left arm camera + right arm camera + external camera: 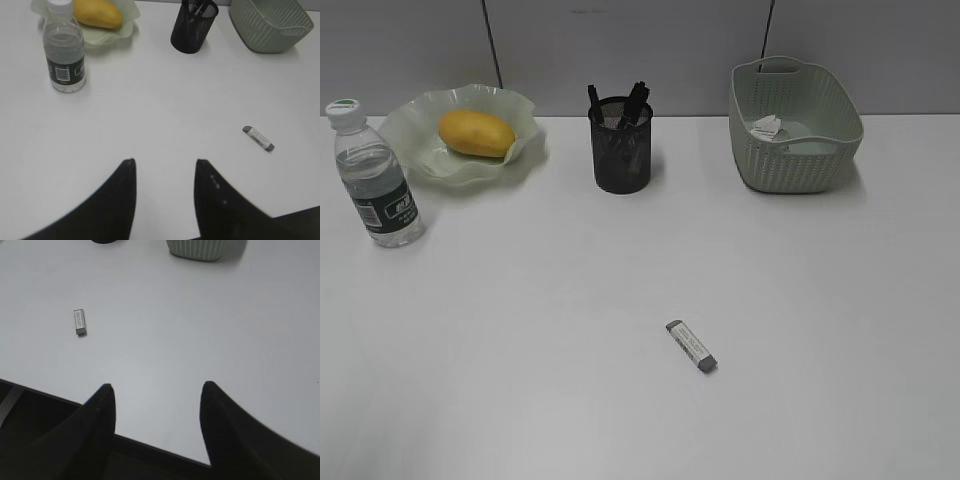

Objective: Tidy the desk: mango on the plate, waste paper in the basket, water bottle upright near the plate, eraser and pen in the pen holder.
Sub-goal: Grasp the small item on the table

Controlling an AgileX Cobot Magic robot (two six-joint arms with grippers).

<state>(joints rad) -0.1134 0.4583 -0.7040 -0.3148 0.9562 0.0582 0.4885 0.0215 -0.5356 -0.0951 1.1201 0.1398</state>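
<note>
A grey and white eraser [692, 346] [258, 138] [80, 322] lies flat on the white desk [520, 330], near the front middle. The mango [476, 133] [97, 13] rests in the wavy-rimmed green plate [525, 108] at the back left. Beside the plate the water bottle [374, 175] [63, 50] stands upright. Dark pens stick out of the black mesh pen holder [621, 145] [193, 29]. The waste paper [767, 126] lies inside the woven basket [794, 125] [270, 24] [196, 248]. My left gripper [165, 162] and right gripper [157, 386] are open and empty, hovering over bare desk; neither shows in the exterior view.
A grey panelled wall [650, 50] runs behind the desk. The desk's front edge [150, 445] passes just under my right gripper, with dark space below it. Bare white tabletop surrounds the eraser on all sides.
</note>
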